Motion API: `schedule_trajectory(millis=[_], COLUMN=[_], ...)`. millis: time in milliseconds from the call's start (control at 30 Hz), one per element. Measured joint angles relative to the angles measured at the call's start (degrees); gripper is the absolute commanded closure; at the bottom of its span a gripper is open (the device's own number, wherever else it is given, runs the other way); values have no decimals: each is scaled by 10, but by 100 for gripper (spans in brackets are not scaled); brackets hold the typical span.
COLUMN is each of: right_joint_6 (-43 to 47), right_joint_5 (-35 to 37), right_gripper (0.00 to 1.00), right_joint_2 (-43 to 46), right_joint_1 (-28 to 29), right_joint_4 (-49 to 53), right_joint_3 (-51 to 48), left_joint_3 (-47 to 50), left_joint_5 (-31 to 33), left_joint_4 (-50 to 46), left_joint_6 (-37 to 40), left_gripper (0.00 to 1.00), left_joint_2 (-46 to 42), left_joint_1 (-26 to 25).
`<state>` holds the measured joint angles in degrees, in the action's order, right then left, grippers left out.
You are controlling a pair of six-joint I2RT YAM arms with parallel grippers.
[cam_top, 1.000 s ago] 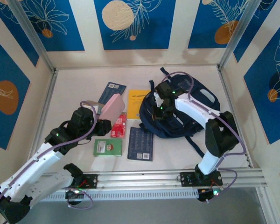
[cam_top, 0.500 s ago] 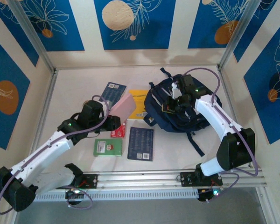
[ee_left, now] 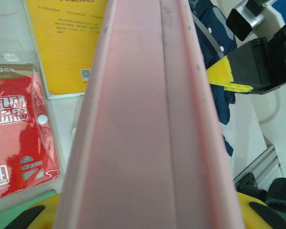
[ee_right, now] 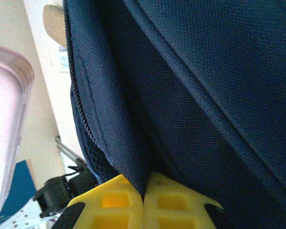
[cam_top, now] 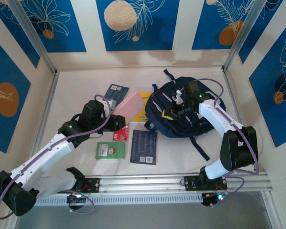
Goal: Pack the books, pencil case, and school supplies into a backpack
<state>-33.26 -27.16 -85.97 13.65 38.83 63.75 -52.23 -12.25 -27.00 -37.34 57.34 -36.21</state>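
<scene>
Fabric of the backpack [cam_top: 178, 126] is pinched tight in the right claw [cam_top: 170, 113]. Its two yellow tips are squeezed together on a fold (up close, the fold goes right down between them). The backpack lies at the back right of the table [cam_top: 76, 95]. The left claw [cam_top: 119, 122] grips the pink pencil case [cam_top: 129, 104], held up off the table and tilted toward the backpack. Under it lie the yellow book [cam_top: 144, 97] and the red packet [cam_top: 120, 135]. The green box [cam_top: 109, 150] and a navy book [cam_top: 144, 147] lie nearer the arms.

End effector [ee_right: 144, 198] pinching backpack [ee_right: 205, 95] fabric — navy
</scene>
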Motion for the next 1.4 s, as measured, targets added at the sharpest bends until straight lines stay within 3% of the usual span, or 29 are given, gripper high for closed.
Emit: schedule_trajectory(millis=[633,867,1100,1300,1400], right_joint_6=[-62,-62,-62,-62,-61], right_joint_5=[-52,-41,-33,-33,-33], right_gripper=[96,86,92,80,85], right_joint_2=[0,-30,-43,-44,-47], right_joint_1=[-6,10,17,17,17], right_joint_4=[-80,-90,-99,-103,-104], right_joint_3=[-61,-70,-85,-86,-86], left_joint_3=[19,24,26,31,31], left_joint_5=[-13,-13,-13,-13,-13], left_joint_4=[0,0,-4,-5,-5], left_joint_6=[-7,-11,-11,-11,-11], left_gripper=[82,82,82,81,82], left_joint_2=[-6,-14,-26,-25,-25], left_joint_1=[0,0,0,0,0])
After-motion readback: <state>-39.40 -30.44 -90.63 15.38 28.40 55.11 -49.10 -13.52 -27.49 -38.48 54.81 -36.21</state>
